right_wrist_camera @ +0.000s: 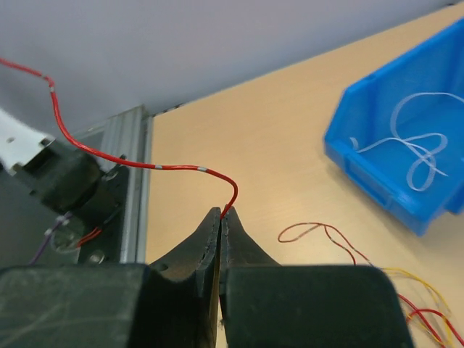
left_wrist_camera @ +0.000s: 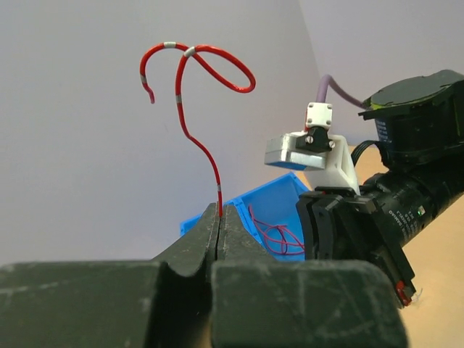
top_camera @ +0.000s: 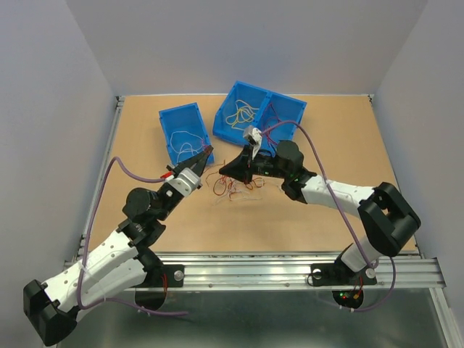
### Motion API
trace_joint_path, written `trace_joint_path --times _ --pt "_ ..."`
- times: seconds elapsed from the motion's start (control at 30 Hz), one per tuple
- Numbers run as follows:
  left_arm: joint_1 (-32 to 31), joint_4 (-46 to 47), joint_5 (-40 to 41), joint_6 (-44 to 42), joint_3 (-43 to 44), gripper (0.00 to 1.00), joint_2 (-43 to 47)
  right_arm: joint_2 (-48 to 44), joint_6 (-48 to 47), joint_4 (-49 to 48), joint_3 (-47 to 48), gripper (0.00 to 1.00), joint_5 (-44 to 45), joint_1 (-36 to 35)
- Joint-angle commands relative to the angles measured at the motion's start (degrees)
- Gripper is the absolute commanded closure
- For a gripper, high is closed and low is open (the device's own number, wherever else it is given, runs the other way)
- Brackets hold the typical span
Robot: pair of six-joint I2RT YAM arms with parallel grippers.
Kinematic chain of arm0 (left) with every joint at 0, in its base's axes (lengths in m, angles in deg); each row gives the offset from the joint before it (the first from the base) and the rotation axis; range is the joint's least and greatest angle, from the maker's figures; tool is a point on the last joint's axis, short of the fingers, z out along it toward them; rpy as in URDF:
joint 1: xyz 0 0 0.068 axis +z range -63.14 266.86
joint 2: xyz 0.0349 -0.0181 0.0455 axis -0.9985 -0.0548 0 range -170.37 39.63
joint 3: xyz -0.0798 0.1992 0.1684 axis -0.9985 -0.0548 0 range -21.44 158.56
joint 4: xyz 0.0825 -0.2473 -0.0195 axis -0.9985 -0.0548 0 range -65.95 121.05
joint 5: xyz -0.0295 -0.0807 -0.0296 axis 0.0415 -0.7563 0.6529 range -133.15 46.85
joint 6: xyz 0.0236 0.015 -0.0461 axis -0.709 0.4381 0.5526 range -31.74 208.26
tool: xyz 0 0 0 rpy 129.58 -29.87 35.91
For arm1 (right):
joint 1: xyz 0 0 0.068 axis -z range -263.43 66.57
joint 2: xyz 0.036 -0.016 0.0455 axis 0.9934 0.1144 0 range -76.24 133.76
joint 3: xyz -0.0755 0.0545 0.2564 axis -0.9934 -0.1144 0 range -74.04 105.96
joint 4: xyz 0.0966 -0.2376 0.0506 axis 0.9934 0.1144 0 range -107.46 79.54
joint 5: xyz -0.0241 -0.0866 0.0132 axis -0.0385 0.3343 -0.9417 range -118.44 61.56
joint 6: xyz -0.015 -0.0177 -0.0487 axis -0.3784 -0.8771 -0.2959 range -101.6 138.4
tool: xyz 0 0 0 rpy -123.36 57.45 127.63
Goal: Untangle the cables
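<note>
Both grippers hold thin red cables. My left gripper is shut on the lower end of a red cable that stands up and curls into a loop above the fingertips. My right gripper is shut on the end of a red cable that runs off to the upper left. Whether the two are one cable I cannot tell. A loose pile of red, yellow and white cables lies on the wooden table just right of and below the grippers; part of it shows in the right wrist view.
Three blue bins stand behind the grippers: the left one holds a white cable, the middle one yellow cables, the right one red cables. The arms' tips are close together. A metal rail borders the near edge.
</note>
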Motion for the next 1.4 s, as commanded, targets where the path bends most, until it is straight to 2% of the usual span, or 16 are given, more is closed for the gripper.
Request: trace_joint_path --times 0.0,0.13,0.17,0.23,0.37,0.5,0.67,0.93,1.0,1.03,1.1,1.13,1.17,1.37 --pt "0.4 6.8 3.7 0.2 -1.5 0.96 0.2 -4.6 -1.6 4.5 2.9 0.99 17.8 -0.2" --pt "0.5 10.5 10.9 -0.5 -3.1 0.96 -1.2 -7.7 -1.5 10.1 4.2 0.99 37.1 0.2" --pt "0.5 11.3 12.5 -0.5 -3.3 0.96 -1.9 -8.3 -1.1 11.0 4.6 0.99 37.2 0.3" --pt "0.8 12.6 17.0 -0.1 -2.6 0.97 -6.0 -9.5 0.0 13.7 6.0 0.99 47.8 0.8" --pt "1.5 12.5 20.5 0.8 -0.8 0.96 -12.4 -10.1 1.7 16.6 9.0 0.99 56.3 2.3" --pt "2.9 12.3 19.3 1.8 0.2 0.96 -19.4 -11.0 5.2 18.5 12.8 1.0 55.8 7.0" --pt "3.2 11.5 15.9 2.2 2.1 1.0 -27.6 -11.9 8.2 19.1 16.9 0.99 52.6 9.5" --pt "3.4 11.0 12.7 2.4 3.0 1.0 -31.6 -12.1 6.9 18.9 20.5 0.99 54.3 10.5" --pt "3.7 11.5 12.8 2.6 2.8 0.69 -31.6 -11.7 6.0 19.3 21.6 0.99 54.3 11.0" --pt "3.7 11.7 12.5 2.6 2.9 0.42 -30.7 -11.5 5.3 20.4 23.1 0.99 54.5 11.0" --pt "4.4 12.1 12.2 3.2 2.2 0.18 -29.5 -10.4 4.8 21.6 24.3 0.99 54.7 11.1" --pt "4.6 12.5 11.7 4.2 1.8 0.09 -28.8 -9.9 4.5 21.8 24.7 0.99 55.0 11.2" --pt "4.7 12.5 11.3 4.3 1.5 0.01 -27.8 -9.6 4.5 21.8 24.9 0.99 55.3 11.2" --pt "4.9 9.2 11.1 4.6 2.5 0.01 -26.3 -4.1 5.9 23.3 28.1 1.0 52.7 14.5"
